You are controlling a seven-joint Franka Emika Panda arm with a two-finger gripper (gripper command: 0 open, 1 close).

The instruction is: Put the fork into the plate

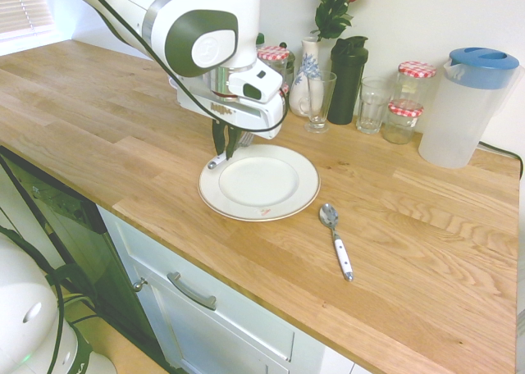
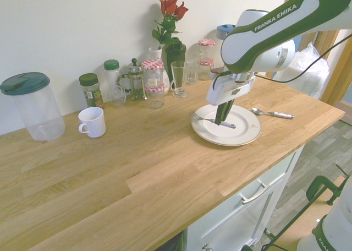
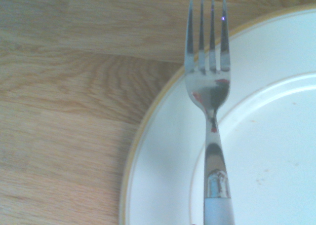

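1. hanging low over the plate's rim, the gripper (image 2: 222,120) points straight down and is clenched on the fork (image 2: 212,120) at its white handle.
2. the fork lies nearly flat right under it, handle over the plate (image 2: 242,135), tines poking past the rim above the table (image 2: 110,174), so i'd judge it needs bringing inward before release.
3. a spoon (image 1: 336,241) lies just beside the plate.

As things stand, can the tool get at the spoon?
Probably yes. The spoon lies alone on open worktop beside the plate, nothing over it. But the tool sits at the fork across the plate, so that comes first.
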